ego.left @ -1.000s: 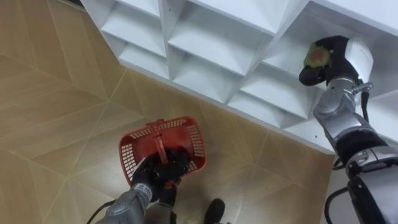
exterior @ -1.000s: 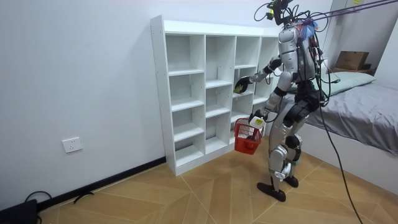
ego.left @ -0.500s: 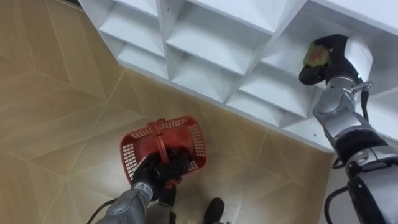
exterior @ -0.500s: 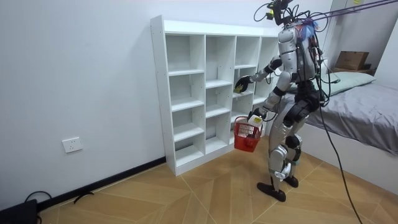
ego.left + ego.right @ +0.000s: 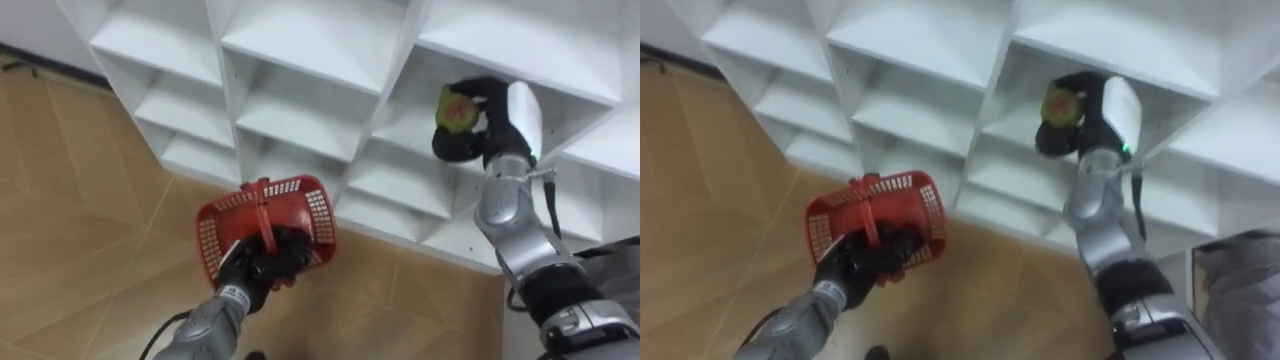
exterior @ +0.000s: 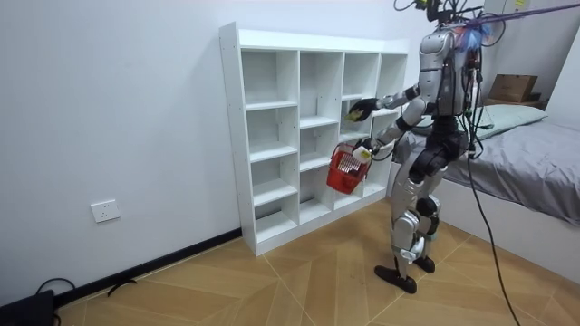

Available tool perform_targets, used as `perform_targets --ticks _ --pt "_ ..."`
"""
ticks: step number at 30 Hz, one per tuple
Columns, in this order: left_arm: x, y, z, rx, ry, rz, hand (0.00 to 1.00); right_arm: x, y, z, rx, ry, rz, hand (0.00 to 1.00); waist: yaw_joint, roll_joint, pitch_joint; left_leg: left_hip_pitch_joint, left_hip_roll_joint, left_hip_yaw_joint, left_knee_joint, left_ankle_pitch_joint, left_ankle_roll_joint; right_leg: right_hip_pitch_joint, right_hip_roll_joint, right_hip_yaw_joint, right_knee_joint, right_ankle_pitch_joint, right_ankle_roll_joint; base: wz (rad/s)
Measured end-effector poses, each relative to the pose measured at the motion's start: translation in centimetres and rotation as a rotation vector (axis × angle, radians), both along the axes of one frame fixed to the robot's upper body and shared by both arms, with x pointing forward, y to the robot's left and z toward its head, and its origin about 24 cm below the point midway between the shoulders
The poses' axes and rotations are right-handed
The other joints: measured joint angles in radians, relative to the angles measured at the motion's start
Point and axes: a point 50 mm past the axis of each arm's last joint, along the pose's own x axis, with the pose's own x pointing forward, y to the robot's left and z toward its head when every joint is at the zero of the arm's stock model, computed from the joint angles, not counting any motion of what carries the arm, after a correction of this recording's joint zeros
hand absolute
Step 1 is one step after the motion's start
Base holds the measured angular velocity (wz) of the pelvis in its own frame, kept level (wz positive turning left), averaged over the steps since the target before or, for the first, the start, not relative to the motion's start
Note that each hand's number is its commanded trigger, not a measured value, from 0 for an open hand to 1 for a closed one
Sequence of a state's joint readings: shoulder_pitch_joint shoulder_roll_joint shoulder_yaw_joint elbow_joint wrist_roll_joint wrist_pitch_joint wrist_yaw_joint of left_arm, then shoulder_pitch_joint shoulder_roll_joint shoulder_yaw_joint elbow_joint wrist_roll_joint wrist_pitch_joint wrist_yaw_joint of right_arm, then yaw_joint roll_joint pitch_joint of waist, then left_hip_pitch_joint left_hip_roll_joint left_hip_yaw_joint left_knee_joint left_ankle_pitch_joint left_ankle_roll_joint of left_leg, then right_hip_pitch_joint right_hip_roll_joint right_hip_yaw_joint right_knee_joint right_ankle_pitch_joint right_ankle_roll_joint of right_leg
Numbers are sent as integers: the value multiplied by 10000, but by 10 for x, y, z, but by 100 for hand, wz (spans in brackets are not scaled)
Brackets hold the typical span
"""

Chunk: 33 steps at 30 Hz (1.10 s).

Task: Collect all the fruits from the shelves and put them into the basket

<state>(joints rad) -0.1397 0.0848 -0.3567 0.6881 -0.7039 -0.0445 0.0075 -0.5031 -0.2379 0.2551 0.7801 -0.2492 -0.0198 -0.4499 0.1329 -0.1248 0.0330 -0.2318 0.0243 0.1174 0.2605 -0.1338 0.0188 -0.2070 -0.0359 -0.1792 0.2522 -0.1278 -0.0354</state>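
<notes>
**G1 at the closet: fruit in one hand, basket in the other**

So the robot is standing upright on the wooden floor (image 5: 80,200), right in front of the white closet (image 5: 310,40), the kind with open square compartments. In the room view, a bed (image 6: 526,172) is sitting behind it on the room view's right, and there's a wall socket (image 6: 106,210) well off on the room view's left.

The right hand (image 5: 485,125) is reaching up toward the closet with its fingers curled round a fruit (image 5: 455,107), a greenish one with a reddish patch. The fruit is sitting up at the open front of a compartment, above one of the shelf boards. Honestly can't tell whether it's just inside the compartment or hanging right in front of it.

The left hand (image 5: 262,272) is wrapping tight around the handle of a red basket (image 5: 318,213) with mesh walls. It's holding the basket up off the floor, tilted, close to the closet's lower compartments. In the room view the basket is hanging lower than the right hand, between the robot and the shelves. The left hand is covering part of the basket's inside, so what's in there is too dark to make out.
</notes>
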Motion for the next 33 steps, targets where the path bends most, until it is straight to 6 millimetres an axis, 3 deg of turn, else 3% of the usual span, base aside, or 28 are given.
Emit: perform_targets --ticks 2,3,8,12,16,20,28,33 --pt "-1 -1 -1 -19 33 -24 100 -3 4 -1 41 88 271 100 -178 -10 -120 409 -12 16 -204 34 -33 365 16 10 -141 -2 4 -3" --pt "-1 -1 -1 -20 45 -17 100 -5 6 -3 67 145 353 100 -240 -17 -137 511 -14 16 -254 44 -40 451 20 9 -168 -2 3 0" --pt "-15 -3 -3 -255 198 7 100 -26 18 -7 589 -122 885 100 -666 33 -185 1183 -44 -36 -494 37 -50 1205 36 -127 -486 -15 26 5" --pt "-16 -5 -1 -364 146 49 100 -30 27 -4 695 -409 1139 100 -814 73 -193 1385 -51 -40 -551 37 -50 1393 42 -118 -497 -17 28 0" --pt "-20 -10 -4 -182 281 -246 100 -36 31 -6 681 -289 1537 100 -939 257 -242 1616 -80 -39 -636 37 -48 1619 79 -86 -537 -46 70 0" --pt "-21 -10 -4 -106 352 -335 100 -47 46 -16 762 411 2606 100 -986 446 -226 1949 -96 96 -804 38 -47 1810 81 119 -524 -88 94 -8" --pt "-22 -8 -5 -93 356 -330 100 -63 50 -35 887 1510 3165 100 -985 457 -217 2228 -152 128 -991 27 -33 2037 91 225 -664 -144 152 -1" --pt "-21 -8 -4 -91 346 -321 100 -75 61 -36 1402 1772 3873 100 -1008 483 -208 2235 -156 112 -1049 22 -38 2038 92 219 -704 -145 154 0"
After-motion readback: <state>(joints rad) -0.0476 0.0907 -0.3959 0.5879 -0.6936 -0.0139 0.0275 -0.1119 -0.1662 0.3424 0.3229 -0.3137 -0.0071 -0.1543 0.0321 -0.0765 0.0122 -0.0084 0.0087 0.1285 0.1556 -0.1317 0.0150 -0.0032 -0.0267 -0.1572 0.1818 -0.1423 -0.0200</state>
